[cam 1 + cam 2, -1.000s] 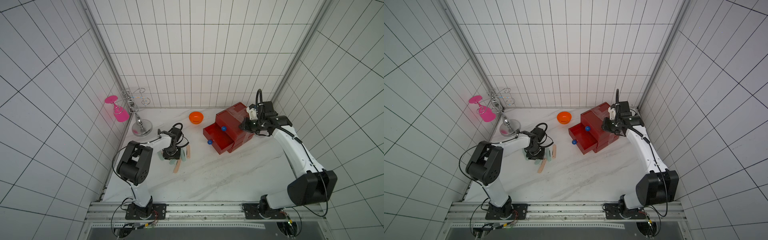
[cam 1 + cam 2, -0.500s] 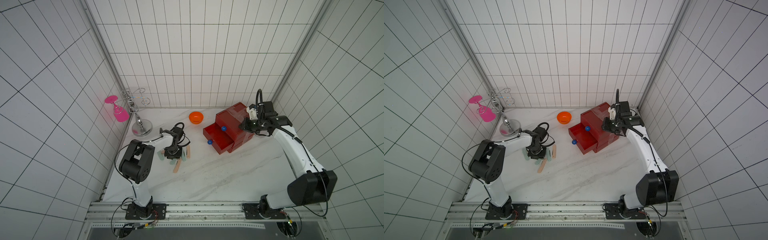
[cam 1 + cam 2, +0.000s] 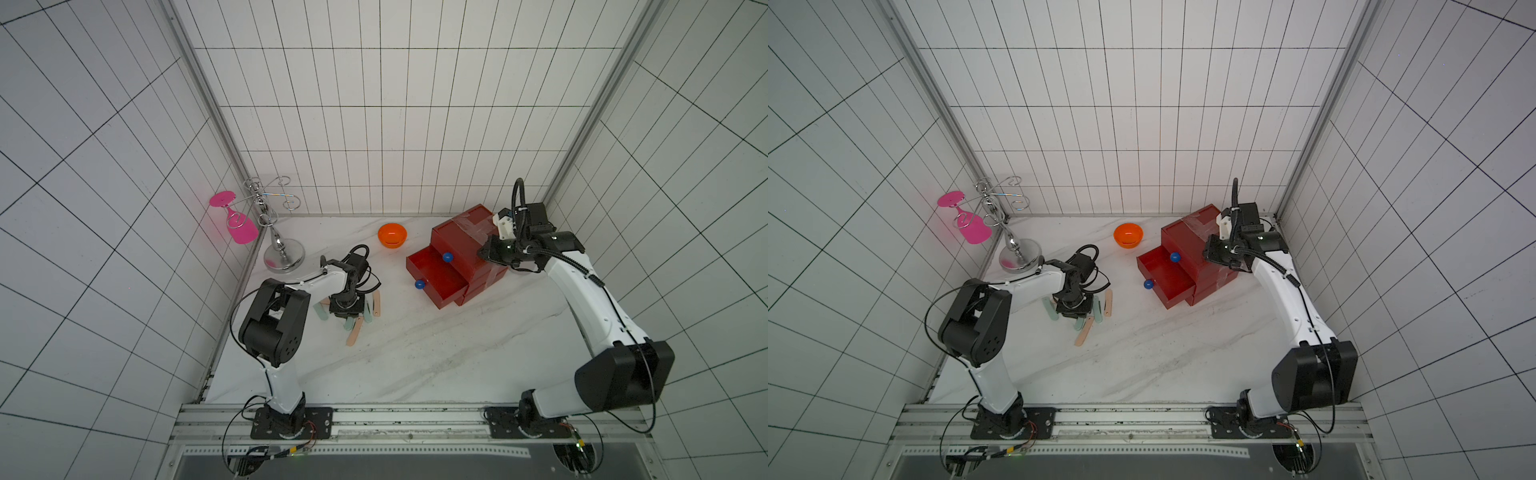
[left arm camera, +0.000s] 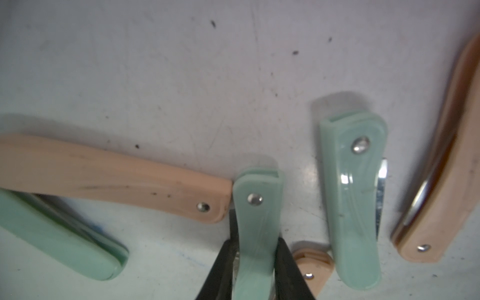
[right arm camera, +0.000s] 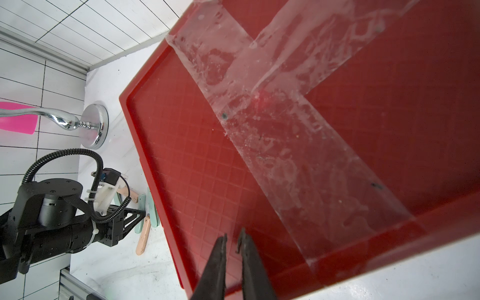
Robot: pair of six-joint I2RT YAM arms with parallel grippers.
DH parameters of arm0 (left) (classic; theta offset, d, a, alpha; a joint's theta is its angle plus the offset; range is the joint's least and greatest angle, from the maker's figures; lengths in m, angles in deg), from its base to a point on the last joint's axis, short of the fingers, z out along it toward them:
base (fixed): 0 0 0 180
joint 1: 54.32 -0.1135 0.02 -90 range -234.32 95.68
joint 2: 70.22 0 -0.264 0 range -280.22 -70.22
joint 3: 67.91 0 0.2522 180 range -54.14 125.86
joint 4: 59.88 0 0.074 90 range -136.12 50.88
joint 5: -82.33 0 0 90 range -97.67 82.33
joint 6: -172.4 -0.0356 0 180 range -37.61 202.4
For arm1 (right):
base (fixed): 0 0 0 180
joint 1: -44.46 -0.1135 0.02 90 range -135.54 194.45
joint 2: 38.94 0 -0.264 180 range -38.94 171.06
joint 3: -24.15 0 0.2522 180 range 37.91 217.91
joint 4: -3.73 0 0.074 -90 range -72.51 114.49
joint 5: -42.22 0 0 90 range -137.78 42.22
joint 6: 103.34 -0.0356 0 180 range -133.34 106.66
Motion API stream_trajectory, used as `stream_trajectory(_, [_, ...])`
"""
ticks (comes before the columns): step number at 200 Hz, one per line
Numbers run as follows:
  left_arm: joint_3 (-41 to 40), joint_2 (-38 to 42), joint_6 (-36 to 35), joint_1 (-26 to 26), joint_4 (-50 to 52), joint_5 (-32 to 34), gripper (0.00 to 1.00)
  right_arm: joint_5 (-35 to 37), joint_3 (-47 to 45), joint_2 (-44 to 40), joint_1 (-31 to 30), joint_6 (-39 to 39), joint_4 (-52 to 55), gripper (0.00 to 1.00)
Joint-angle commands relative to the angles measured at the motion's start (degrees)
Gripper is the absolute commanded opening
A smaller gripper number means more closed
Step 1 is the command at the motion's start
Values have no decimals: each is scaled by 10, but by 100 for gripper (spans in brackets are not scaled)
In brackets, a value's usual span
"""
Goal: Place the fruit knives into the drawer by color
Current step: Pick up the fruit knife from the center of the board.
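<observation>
Your left arm [image 3: 316, 286] bent low, left gripper [image 4: 255, 241] clamped on a mint-green knife [image 4: 255, 207], its rear end hidden; right gripper [image 5: 233, 233] hovered over the drawer [image 5: 285, 130], nearly together, empty.

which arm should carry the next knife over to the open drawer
Left. The left gripper is down low, its jaws pinching a mint-green knife. The right gripper hovers empty above the red chest.
</observation>
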Motion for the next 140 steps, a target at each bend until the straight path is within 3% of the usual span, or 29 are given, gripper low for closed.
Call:
stream_trajectory(1, [-28, -9, 9, 5, -25, -9, 25, 20, -49, 37, 3, -3, 115, 15])
stream_trajectory(140, [-42, 61, 23, 5, -15, -12, 19, 12, -42, 42, 3, -5, 115, 15])
